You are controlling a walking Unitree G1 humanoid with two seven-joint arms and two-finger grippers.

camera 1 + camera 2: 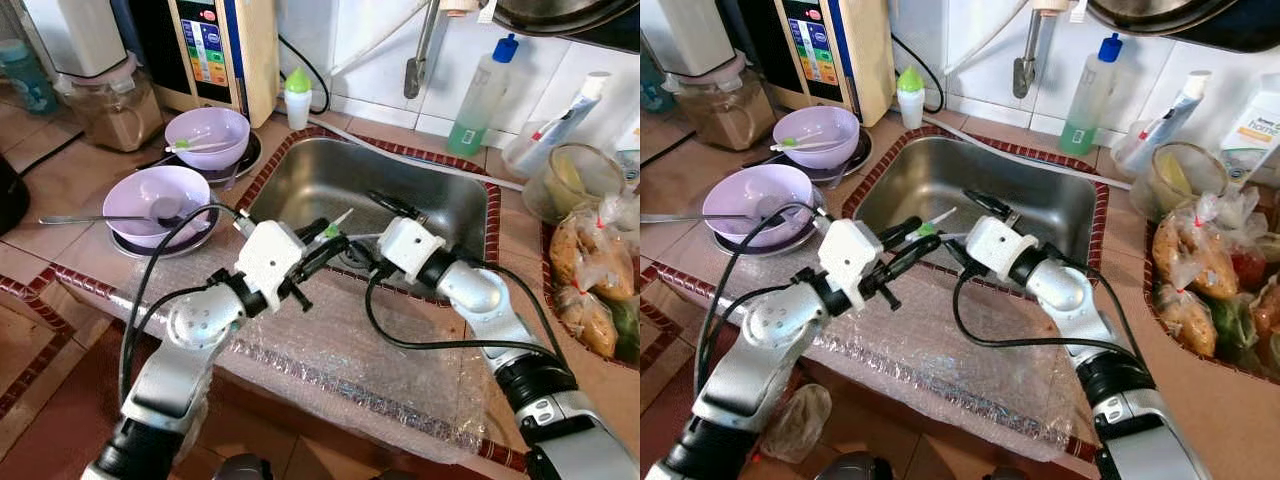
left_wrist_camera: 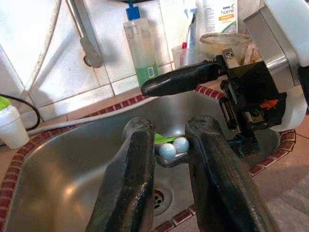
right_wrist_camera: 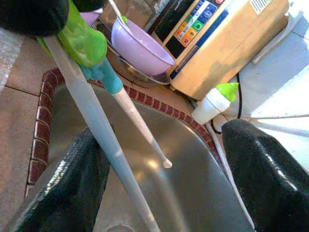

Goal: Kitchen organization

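Two pale plastic sticks with green and teal grips stick out over the steel sink. My left gripper is shut on their grip ends at the sink's front edge. In the left wrist view, two pale blue balls and a bit of green show between its close-set fingers. My right gripper faces it from the right, open. Its fingers stand wide apart on either side of the sticks without touching them.
Two purple bowls with spoons sit on the counter to the left. A green soap bottle, a tap and a small green-capped bottle stand behind the sink. Bagged food lies to the right. Bubble wrap covers the front counter.
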